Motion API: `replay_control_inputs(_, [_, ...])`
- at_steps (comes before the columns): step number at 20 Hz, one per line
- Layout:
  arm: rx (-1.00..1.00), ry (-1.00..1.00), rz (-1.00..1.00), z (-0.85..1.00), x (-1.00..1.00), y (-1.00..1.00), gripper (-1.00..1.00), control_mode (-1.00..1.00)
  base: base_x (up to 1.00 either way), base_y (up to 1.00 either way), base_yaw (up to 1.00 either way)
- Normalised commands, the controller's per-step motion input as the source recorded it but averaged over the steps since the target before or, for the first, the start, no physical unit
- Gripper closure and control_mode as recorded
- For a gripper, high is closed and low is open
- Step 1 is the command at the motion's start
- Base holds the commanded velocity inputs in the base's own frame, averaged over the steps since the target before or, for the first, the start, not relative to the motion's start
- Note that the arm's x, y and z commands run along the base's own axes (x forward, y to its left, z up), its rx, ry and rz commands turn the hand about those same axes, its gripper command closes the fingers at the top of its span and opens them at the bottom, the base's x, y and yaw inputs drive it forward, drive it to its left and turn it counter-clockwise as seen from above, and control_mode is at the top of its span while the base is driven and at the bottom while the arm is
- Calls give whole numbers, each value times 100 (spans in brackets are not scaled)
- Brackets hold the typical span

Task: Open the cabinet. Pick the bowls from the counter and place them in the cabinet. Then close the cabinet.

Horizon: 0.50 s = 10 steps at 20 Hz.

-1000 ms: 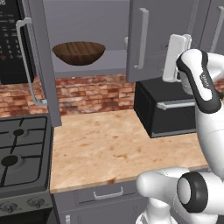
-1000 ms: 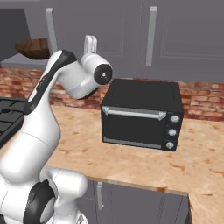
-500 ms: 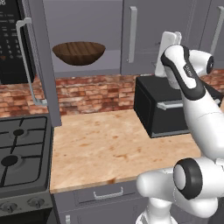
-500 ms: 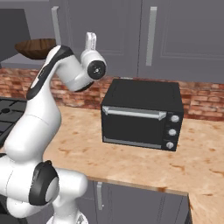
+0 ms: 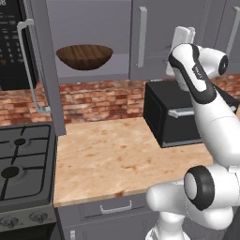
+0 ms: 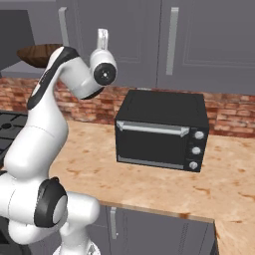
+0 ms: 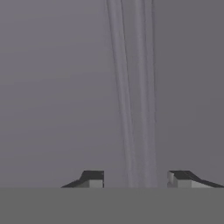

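You had the end effector (image 7: 135, 178) spread and facing the cabinet (image 5: 187, 37) panel, probably since the wooden bowl (image 5: 84, 56) sat shelved inside.

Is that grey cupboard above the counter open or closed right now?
Half open. The cabinet's left door is swung out, showing the wooden bowl on the shelf; the right door is shut.
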Motion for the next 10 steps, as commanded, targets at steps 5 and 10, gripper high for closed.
replay_control_inputs(5, [0,0,0,-20,9,0,-100,-100,0,0,0])
replay_control_inputs(10, [0,0,-1,-5,-22,0,-100,-100,0,0,0])
